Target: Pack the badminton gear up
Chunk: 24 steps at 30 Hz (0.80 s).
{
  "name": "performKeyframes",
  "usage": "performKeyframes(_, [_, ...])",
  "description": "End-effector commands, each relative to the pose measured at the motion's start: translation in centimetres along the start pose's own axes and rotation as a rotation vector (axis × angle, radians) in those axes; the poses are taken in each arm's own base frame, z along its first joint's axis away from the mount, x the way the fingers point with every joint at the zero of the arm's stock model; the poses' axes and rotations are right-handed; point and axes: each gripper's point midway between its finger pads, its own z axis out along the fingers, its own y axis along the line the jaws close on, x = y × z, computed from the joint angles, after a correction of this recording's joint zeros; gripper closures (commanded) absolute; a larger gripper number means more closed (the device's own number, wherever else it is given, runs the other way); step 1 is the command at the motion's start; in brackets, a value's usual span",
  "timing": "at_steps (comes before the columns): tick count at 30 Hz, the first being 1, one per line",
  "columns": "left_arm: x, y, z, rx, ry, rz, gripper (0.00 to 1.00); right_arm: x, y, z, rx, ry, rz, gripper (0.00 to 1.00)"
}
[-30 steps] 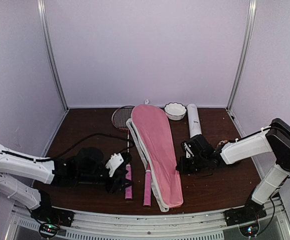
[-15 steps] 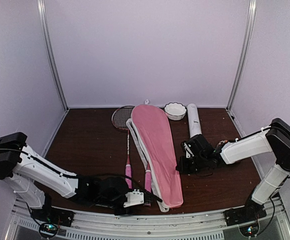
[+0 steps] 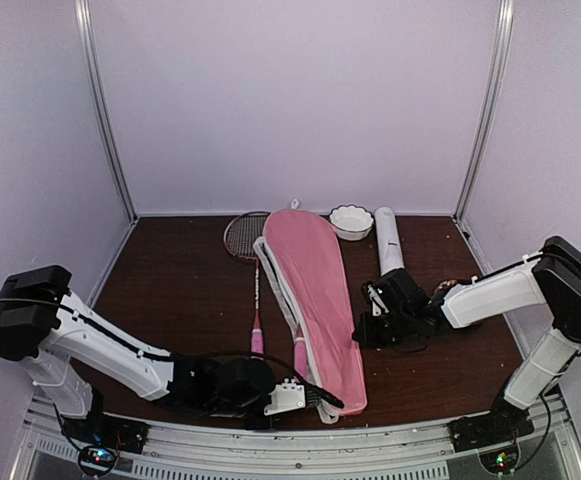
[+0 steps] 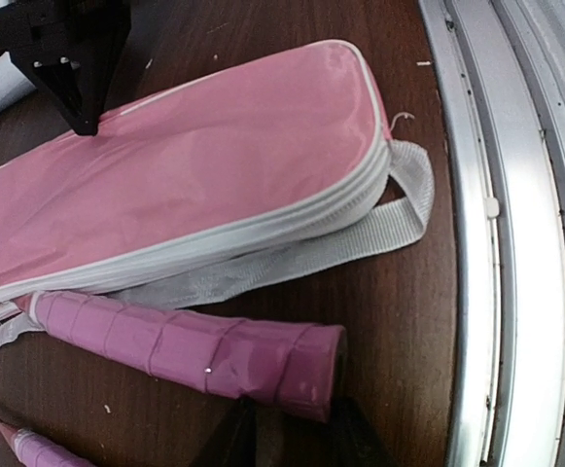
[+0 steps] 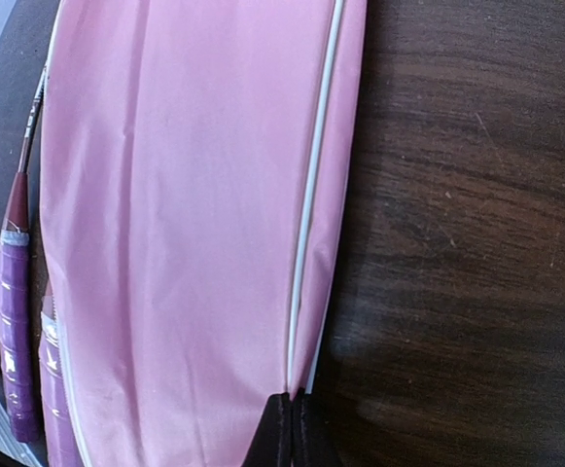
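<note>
One racket lies at cover's (image 3: 315,300) 9 o'clock, unpacked, the other partly in the cover; tube (image 3: 386,240) at 1 o'clock; left gripper (image 4: 300,418) part-open by a handle (image 4: 185,345), gripping nothing evident; right gripper (image 5: 290,413) pinched shut at cover's edge.

Open table (image 3: 170,280) left of rackets (image 3: 256,300); cover (image 3: 315,290) fills the middle

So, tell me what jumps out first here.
The long pink cover dominates, lying down the middle of the table from back to near edge. The left gripper sits at the pink racket handle beside its near end, while the right gripper is shut at its right edge.
</note>
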Motion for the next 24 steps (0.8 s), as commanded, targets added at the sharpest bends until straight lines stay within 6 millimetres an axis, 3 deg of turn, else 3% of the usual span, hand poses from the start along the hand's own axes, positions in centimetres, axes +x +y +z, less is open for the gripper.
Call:
performKeyframes(1, [-4.7, 4.5, -1.9, -0.182, -0.166, -0.073, 0.74, 4.7, -3.8, 0.1, 0.142, 0.168, -0.021, 1.00])
performKeyframes(4, [-5.1, 4.9, -2.5, -0.202, -0.205, -0.082, 0.75, 4.6, -3.7, -0.1, 0.142, 0.172, -0.034, 1.00])
performKeyframes(6, [-4.6, 4.4, -1.7, -0.183, -0.177, -0.067, 0.75, 4.6, -3.4, -0.5, 0.139, 0.175, -0.046, 0.98])
performKeyframes(11, [-3.5, 3.3, -0.4, -0.147, -0.150, -0.052, 0.75, 3.2, -1.1, -3.1, 0.085, 0.120, -0.085, 0.68])
performKeyframes(13, [-3.3, 3.1, -0.2, -0.137, -0.143, -0.041, 0.75, 3.0, 0.2, -4.4, 0.062, 0.098, -0.115, 0.60])
performKeyframes(18, [-3.1, 2.8, 0.3, -0.130, -0.131, -0.018, 0.74, 3.2, 3.1, -6.7, 0.040, 0.064, -0.200, 0.59])
performKeyframes(24, [-2.8, 3.2, -0.8, -0.153, -0.161, -0.030, 0.73, 5.0, 6.7, -7.1, 0.041, 0.067, -0.305, 0.65])
